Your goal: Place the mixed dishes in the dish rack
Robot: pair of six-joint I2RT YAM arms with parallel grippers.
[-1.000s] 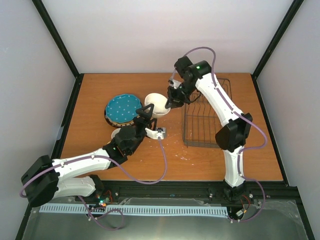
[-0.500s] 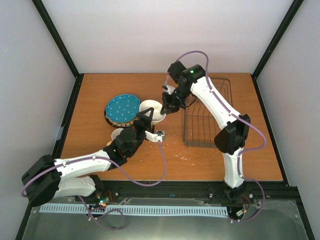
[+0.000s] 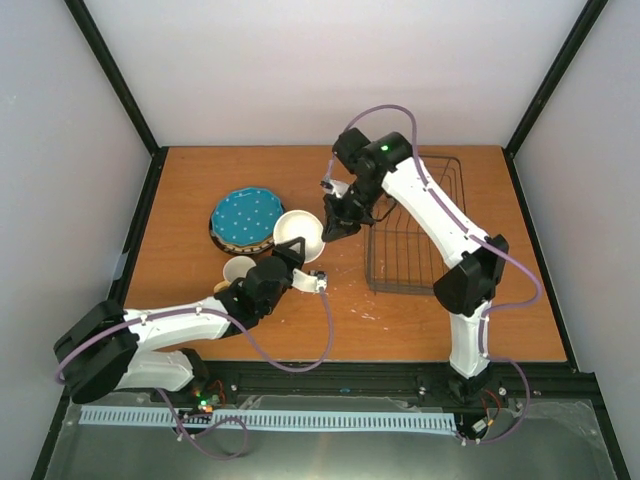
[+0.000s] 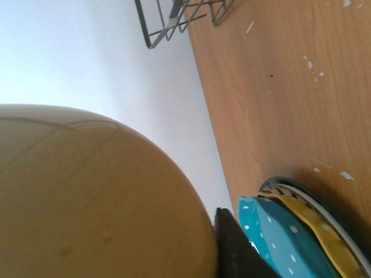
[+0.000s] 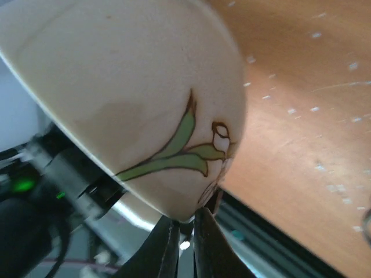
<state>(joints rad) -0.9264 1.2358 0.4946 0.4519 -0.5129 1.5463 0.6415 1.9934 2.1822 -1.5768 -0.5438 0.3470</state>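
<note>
The right claw (image 5: pixel 186 237) is pinched almost shut on the rim of the cream ceramic bowl (image 5: pixel 127 87), which hangs tilted; its painted green leaf shows only in the right wrist view. The left claw (image 3: pixel 298 268) sits at the bowl's near edge, though whether it grips cannot be told. Beside the bowl lies a stack of plates: a teal white-dotted plate (image 4: pixel 272 231) over an orange-yellow dotted plate (image 4: pixel 324 240) over a black-and-white striped-rim plate (image 4: pixel 324 209). The lower two are clearest from the left wrist. Overhead, the small yellow mug (image 3: pixel 239 269) rests near the stack on the wooden tabletop (image 3: pixel 420 320), with the dark metal wire dish rack (image 3: pixel 410 245) on the bowl's right.
</note>
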